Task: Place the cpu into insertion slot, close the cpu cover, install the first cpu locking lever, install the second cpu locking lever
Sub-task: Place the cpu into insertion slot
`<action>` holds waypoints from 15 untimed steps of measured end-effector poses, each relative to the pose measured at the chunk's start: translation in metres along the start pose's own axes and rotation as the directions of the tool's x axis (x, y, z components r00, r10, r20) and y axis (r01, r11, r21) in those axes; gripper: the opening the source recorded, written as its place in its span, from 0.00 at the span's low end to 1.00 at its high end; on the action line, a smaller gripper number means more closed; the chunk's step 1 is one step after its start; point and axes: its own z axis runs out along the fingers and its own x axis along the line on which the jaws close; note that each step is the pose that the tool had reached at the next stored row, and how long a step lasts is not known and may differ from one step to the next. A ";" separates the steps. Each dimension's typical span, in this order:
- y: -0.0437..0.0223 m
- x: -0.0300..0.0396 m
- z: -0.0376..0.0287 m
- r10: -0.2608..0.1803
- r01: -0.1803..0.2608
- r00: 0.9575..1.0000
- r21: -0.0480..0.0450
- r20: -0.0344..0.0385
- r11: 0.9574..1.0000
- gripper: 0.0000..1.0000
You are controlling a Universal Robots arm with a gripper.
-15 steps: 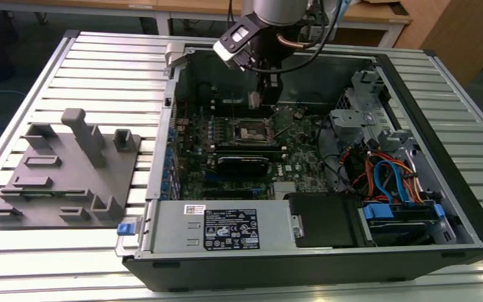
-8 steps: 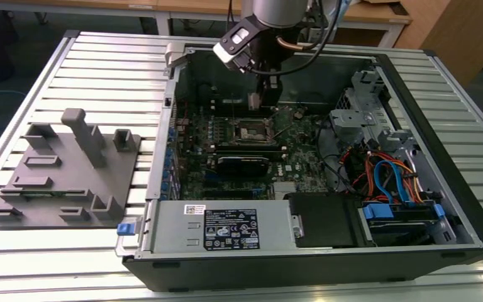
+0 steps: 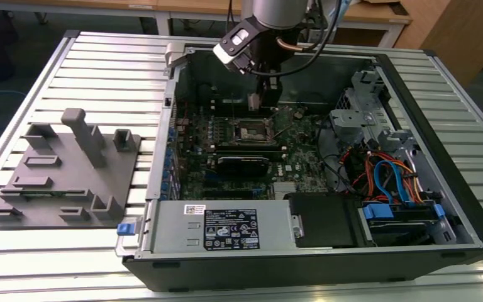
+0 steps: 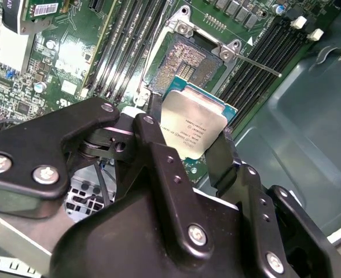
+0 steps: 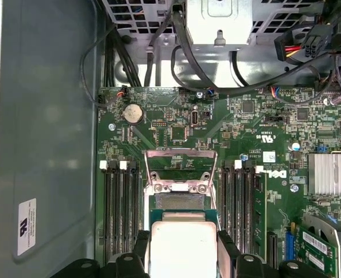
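— Fingers (image 4: 156,156) of the gripper (image 4: 189,134) sit closest in the second wrist view. What have they got?
— They're clamped on two opposite edges of the cpu (image 4: 196,119), its metal top toward the camera. It hangs over the board (image 4: 72,58), at the near edge of the slot (image 4: 187,66), and as far as I can judge it isn't touching.
— Take me across the exterior view, left to right.
— First a grey fixture (image 3: 61,170) on the table's (image 3: 107,69) left side, apart from the case (image 3: 309,267). Then the case, lying open across the table's middle and right, with the board on its floor. The slot is toward the board's far edge, with the arm (image 3: 275,12) right above it. A drive cage (image 3: 367,119) and coloured cables (image 3: 392,176) fill the case's right end.
— Is the slot empty?
— Yes. In the second wrist view its contact field is bare. The cover (image 5: 179,154) is swung back from the slot's far edge, and the board shows through its window. One lever (image 4: 257,62) sticks out unhooked off a corner of the slot. I can't make out the other.
— So how far along?
— Partway, by my reading. The cpu is in the grip at the slot but not seated. Seating it, closing the cover and fastening both levers are all left.
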 end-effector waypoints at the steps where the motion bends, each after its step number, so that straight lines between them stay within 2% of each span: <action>1: 0.0000 0.0000 0.0001 0.000 0.000 1.000 0.000 0.000 1.000 0.54; 9: 0.0000 0.0000 0.0008 0.000 0.000 1.000 0.000 0.000 1.000 0.54; 15: -0.0001 -0.0001 0.0072 0.000 0.000 1.000 0.000 0.000 1.000 0.54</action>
